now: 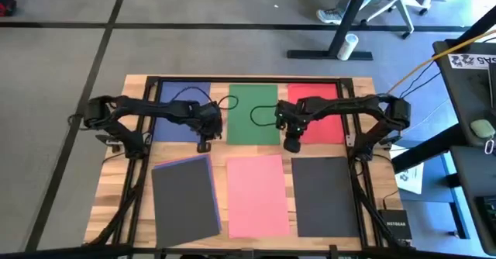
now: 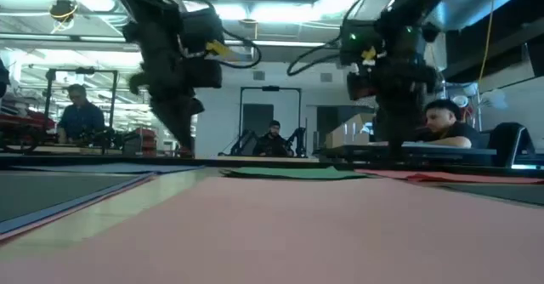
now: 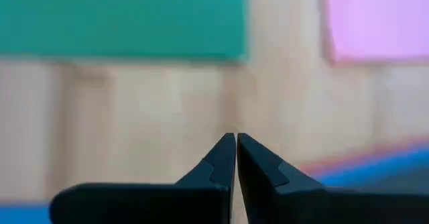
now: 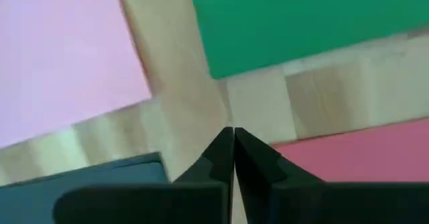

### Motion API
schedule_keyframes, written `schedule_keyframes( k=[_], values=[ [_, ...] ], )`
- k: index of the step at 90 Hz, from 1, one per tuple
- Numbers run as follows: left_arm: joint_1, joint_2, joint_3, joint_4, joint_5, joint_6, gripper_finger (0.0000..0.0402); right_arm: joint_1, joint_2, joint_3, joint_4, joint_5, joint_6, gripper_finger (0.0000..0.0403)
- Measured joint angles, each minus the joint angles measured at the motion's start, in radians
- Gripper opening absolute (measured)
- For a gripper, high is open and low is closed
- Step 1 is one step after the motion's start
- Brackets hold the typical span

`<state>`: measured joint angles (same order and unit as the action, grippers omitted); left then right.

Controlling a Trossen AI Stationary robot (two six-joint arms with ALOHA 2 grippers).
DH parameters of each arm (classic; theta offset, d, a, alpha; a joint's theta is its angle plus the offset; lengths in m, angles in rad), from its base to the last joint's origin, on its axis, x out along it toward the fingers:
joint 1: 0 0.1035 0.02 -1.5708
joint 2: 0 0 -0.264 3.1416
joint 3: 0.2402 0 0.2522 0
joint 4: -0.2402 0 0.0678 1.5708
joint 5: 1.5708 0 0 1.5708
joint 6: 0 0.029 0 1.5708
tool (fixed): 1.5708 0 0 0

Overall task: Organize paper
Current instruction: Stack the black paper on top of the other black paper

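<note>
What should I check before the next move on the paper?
1. Left gripper shut and holding nothing: ok.
2. Right gripper shut and holding nothing: ok.
3. Both grippers over bare table between the rows, off the sheets: ok.
4. Left grey sheet squared on the blue sheet under it: not ok, skewed, blue edge showing.
5. Pink sheet and right grey sheet flat and apart: ok.
6. Back row straight: cannot tell, arms cover parts.
</note>
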<state>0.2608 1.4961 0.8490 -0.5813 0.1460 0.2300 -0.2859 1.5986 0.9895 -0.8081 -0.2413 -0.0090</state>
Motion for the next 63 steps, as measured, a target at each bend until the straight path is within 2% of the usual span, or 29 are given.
schedule_keyframes(
  k=[13, 24, 50, 63],
  values=[
    [-0.068, -0.01, 0.0, -0.116, 0.054, -0.106, 0.0002, 0.007, -0.001, 0.045, -0.039, -0.015, 0.003, 0.0001],
    [-0.138, -0.009, -0.022, -0.119, 0.096, -0.156, 0.0019, 0.029, -0.002, 0.051, -0.021, -0.015, 0.004, 0.0012],
    [-0.249, -0.008, -0.057, -0.072, 0.089, -0.248, 0.0095, 0.096, -0.002, 0.051, 0.01, 0.033, 0.004, 0.0062],
    [-0.262, -0.008, -0.058, -0.072, 0.016, -0.276, 0.0128, 0.106, -0.003, 0.051, 0.035, 0.058, 0.005, 0.0073]
  ],
)
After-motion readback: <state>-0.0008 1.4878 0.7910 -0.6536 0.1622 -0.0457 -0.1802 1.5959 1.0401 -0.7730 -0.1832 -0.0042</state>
